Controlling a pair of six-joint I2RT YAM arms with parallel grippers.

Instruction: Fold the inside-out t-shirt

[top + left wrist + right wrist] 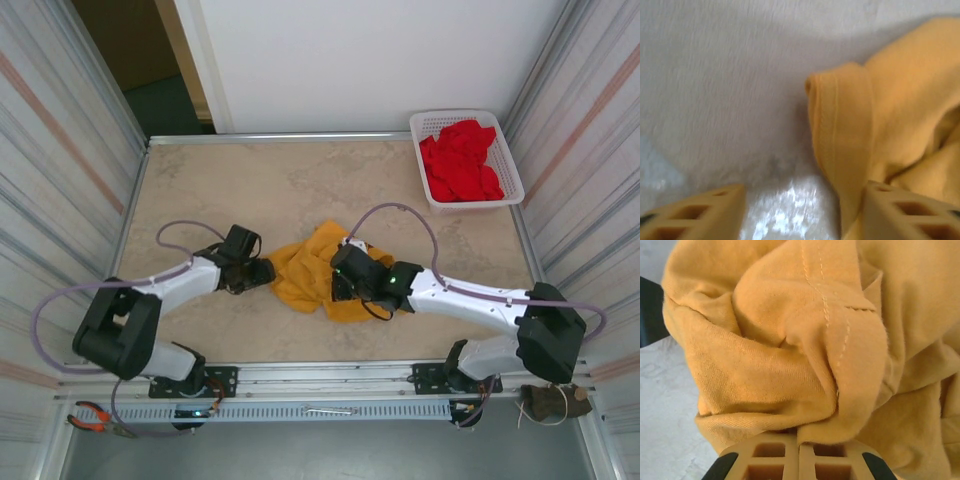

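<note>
Beige stone-patterned table (pixel 300 180) fills the cell, with pale ribbed walls (pixel 60 150) on both sides and a white panel at the back. At the far right corner sits a white basket (pixel 455 116) heaped with red clothes (pixel 460 160). Red-handled pliers (pixel 95 418) lie on the near rail at the left, beside the left arm's base.

The shirt (pixel 305 275) lies crumpled in a loose heap at the middle of the table, between the two arms and well apart from the basket.

The left gripper (pixel 262 272) is low at the heap's left edge. In the left wrist view its jaws stand apart (pixel 802 192), with bare table between them. A rolled hem (pixel 842 130) of the shirt (pixel 900 100) runs down toward the right-hand finger (pixel 900 210) and touches it. The other finger is clear of the cloth, so nothing is gripped.

The right gripper (pixel 340 285) is raised over the right part of the heap. In the right wrist view its fingers are pressed tight together (pixel 798 440), and a thick fold of the shirt (pixel 790 340) bunches right at their tips, where it appears pinched. Pale stitching (pixel 827 305) crosses the cloth above that fold. A strip of table shows at the left edge of that view.
</note>
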